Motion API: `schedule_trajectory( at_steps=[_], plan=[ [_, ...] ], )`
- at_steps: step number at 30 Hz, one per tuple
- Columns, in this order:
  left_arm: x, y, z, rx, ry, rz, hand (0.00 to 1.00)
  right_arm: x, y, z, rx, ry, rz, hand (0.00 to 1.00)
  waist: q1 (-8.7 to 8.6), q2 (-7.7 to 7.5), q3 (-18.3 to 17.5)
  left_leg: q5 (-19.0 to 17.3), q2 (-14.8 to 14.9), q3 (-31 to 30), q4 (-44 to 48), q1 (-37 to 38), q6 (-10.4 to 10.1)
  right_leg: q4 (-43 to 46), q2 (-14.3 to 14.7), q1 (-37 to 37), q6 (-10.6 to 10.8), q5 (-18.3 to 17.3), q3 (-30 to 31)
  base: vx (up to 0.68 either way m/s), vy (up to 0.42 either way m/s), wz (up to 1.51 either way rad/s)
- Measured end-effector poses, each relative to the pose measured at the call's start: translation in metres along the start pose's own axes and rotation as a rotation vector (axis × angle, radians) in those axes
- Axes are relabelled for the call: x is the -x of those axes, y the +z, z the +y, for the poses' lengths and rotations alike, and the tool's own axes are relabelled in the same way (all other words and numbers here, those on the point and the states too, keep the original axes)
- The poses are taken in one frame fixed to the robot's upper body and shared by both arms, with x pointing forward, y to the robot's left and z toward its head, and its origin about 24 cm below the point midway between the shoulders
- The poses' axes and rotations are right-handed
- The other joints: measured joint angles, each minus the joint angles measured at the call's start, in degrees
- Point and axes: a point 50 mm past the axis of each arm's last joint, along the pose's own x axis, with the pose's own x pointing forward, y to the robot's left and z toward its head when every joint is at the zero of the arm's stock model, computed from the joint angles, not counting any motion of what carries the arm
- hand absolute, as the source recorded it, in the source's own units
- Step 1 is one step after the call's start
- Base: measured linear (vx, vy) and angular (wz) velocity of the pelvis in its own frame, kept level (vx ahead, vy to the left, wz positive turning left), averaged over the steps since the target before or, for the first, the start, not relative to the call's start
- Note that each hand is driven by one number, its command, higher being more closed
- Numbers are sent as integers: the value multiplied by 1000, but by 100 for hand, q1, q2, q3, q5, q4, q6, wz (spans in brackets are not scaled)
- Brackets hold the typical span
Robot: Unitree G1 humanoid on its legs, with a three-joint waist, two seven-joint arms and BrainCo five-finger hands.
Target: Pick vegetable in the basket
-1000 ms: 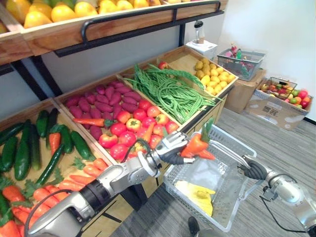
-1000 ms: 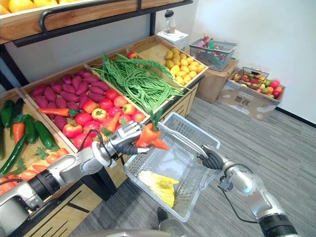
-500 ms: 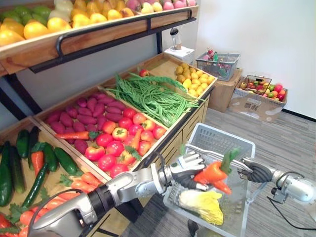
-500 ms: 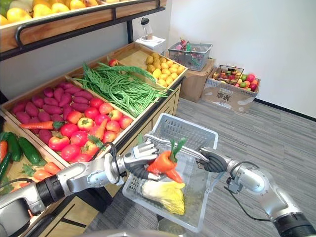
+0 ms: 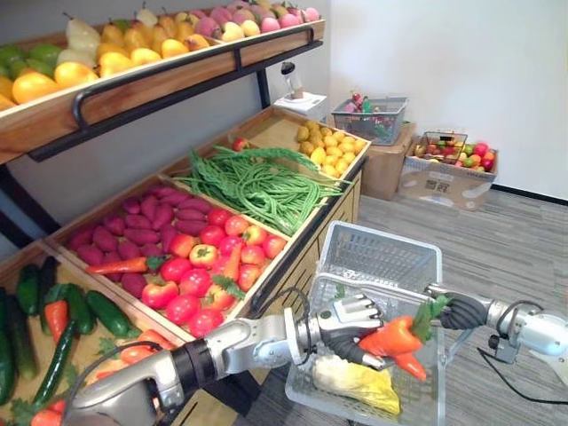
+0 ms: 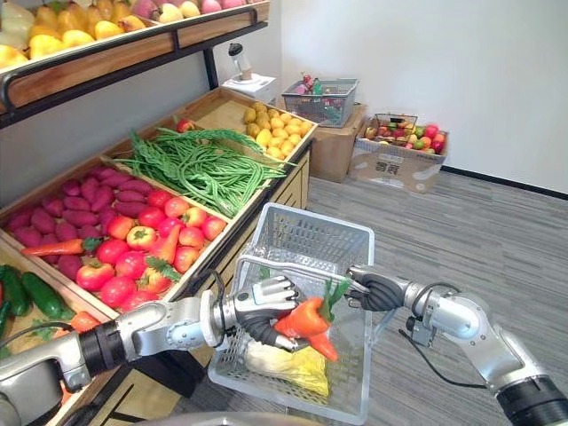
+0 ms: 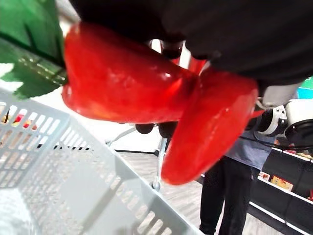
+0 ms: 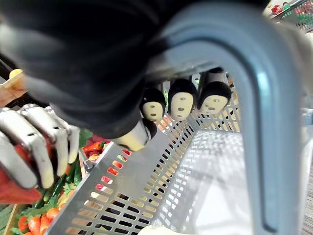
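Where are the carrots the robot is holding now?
In the left eye view, lower right of centre: the carrots sit in the left hand, over the grey basket, just above the cabbage.

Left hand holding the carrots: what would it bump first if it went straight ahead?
Probably the right hand on the basket's handle; the carrots in the left hand point there, though depth is unclear.
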Motion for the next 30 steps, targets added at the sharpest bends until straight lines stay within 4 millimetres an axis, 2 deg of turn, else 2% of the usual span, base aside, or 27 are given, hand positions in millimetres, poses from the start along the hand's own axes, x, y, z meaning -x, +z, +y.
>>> schedule_trajectory(
  at_steps=[4, 12, 20, 26, 30],
  plan=[
    [-1, -8, -7, 6, -20, 53, 100, -3, 3, 5, -27, 31, -28, 100, -67, -2, 2, -6, -10, 67, -12, 54, -9, 13, 20, 4, 1, -1, 57, -2, 4, -8],
    [-5, -23, -21, 29, -38, 147, 100, -9, 9, 9, -26, 79, -65, 100, -76, -59, 42, -11, -21, 68, -28, 68, -10, 12, 4, 6, -21, -72, 50, 0, 0, 0],
    [-14, -31, -40, 30, -86, 213, 100, -15, 14, 0, 4, 83, -90, 100, -98, -52, 50, -11, -38, 104, -59, 99, -10, 20, 7, 1, -40, -87, 62, 2, 1, 0],
    [-10, -36, -51, 45, -107, 269, 100, -18, 15, 0, 3, 94, -98, 100, -131, -60, 82, -8, -114, 200, -160, 205, -10, 106, 13, -7, -12, -132, 125, 13, 21, -6],
    [-3, -51, -64, 7, -185, 385, 100, -26, 20, -2, 11, 106, -133, 100, -235, -57, 98, -5, -207, 262, -232, 209, -7, 127, -2, -85, 7, -121, 222, 10, 33, -10]
  ],
)
